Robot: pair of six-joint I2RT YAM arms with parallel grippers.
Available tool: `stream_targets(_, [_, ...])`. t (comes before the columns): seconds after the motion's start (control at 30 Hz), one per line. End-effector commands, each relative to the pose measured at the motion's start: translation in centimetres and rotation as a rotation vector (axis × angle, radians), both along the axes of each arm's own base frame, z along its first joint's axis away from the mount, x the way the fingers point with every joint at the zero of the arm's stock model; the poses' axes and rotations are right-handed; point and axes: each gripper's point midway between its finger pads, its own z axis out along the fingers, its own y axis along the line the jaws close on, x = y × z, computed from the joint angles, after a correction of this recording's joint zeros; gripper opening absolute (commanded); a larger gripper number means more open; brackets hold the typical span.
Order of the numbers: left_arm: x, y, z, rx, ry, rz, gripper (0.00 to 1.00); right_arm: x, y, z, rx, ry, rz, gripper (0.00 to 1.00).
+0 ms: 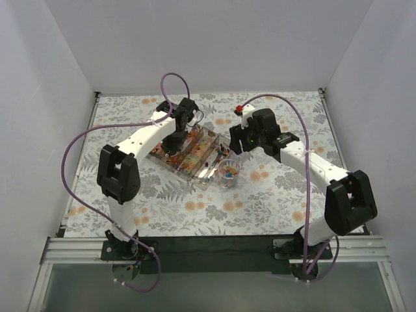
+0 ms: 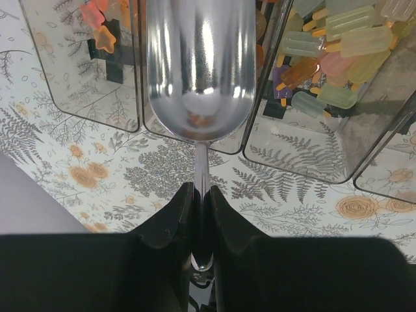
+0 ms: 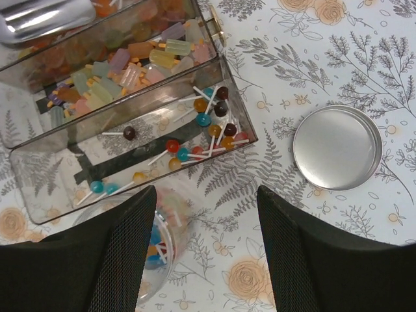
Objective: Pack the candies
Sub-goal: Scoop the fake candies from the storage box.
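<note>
A clear divided tray (image 1: 207, 133) holds the candies: pastel popsicle-shaped sweets (image 2: 338, 45), orange star sweets (image 2: 97, 19) and small lollipops (image 3: 201, 120). My left gripper (image 2: 200, 192) is shut on the thin handle of a metal scoop (image 2: 200, 65), whose bowl hangs over the tray's near wall and looks almost empty. In the top view this gripper (image 1: 175, 140) is above the tray's left end. My right gripper (image 3: 207, 195) is open and empty. It hovers beside a clear jar (image 3: 153, 247) with a few coloured candies in it, which stands by the tray's corner (image 1: 228, 172).
A round metal lid (image 3: 337, 156) lies flat on the flower-print cloth to the right of the tray. The scoop's bowl also shows in the right wrist view (image 3: 45, 16). White walls close the table on three sides.
</note>
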Motion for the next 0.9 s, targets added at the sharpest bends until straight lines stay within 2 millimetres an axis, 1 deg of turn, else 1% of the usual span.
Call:
stream_targets(0.0, [0.6, -0.6, 0.5, -0.030, -0.004, -0.014, 0.00, 2.9, 0.1, 0.9, -0.015, -0.074, -0.011, 0.70])
stream_targets(0.07, [0.7, -0.6, 0.5, -0.028, -0.005, -0.017, 0.00, 3.8, -0.3, 0.2, -0.038, -0.069, -0.018, 0.68])
stream_targets(0.1, [0.8, -0.6, 0.6, -0.028, -0.011, -0.019, 0.00, 4.4, -0.1, -0.4, -0.052, -0.065, -0.013, 0.66])
stream_targets(0.17, [0.8, -0.5, 0.5, -0.025, -0.008, -0.024, 0.00, 5.1, 0.0, -0.8, -0.077, -0.076, 0.008, 0.65])
stream_targets(0.23, [0.8, -0.5, 0.3, -0.025, -0.003, -0.025, 0.00, 6.3, 0.3, -1.3, -0.104, -0.086, 0.024, 0.62])
stream_targets(0.27, [0.8, -0.5, 0.1, -0.023, 0.003, -0.028, 0.00, 6.6, 0.4, -2.2, -0.119, -0.072, 0.031, 0.62])
stream_targets(0.3, [0.7, -0.6, 0.0, -0.025, 0.008, -0.031, 0.00, 6.9, 0.6, -2.4, -0.123, -0.073, 0.040, 0.60])
stream_targets(0.33, [0.6, -0.5, -0.2, -0.021, 0.015, -0.031, 0.00, 7.5, 1.0, -2.1, -0.123, -0.087, 0.051, 0.59])
stream_targets(0.37, [0.6, -0.6, -0.2, -0.025, 0.017, -0.031, 0.00, 7.9, 1.3, -3.2, -0.142, -0.078, 0.077, 0.58])
stream_targets(0.4, [0.6, -0.6, -0.3, -0.025, 0.019, -0.031, 0.00, 8.1, 1.6, -3.3, -0.139, -0.078, 0.095, 0.57])
stream_targets(0.47, [0.6, -0.6, 0.0, -0.028, 0.013, -0.030, 0.00, 8.5, 2.2, -4.1, -0.150, -0.069, 0.133, 0.56])
stream_targets(0.57, [0.4, -0.5, 0.4, -0.032, 0.004, -0.025, 0.00, 8.5, 3.4, -5.1, -0.136, -0.036, 0.198, 0.52])
stream_targets(0.77, [-0.7, 0.2, 1.2, -0.030, -0.001, -0.031, 0.00, 8.4, 3.9, -7.4, -0.177, 0.008, 0.241, 0.43])
stream_targets(0.83, [-1.0, 0.4, 1.3, -0.030, 0.001, -0.038, 0.00, 8.5, 4.0, -7.6, -0.184, 0.007, 0.245, 0.34])
stream_targets(0.87, [-0.9, 0.5, 1.3, -0.023, -0.002, -0.036, 0.00, 8.5, 4.0, -8.1, -0.192, 0.012, 0.247, 0.31])
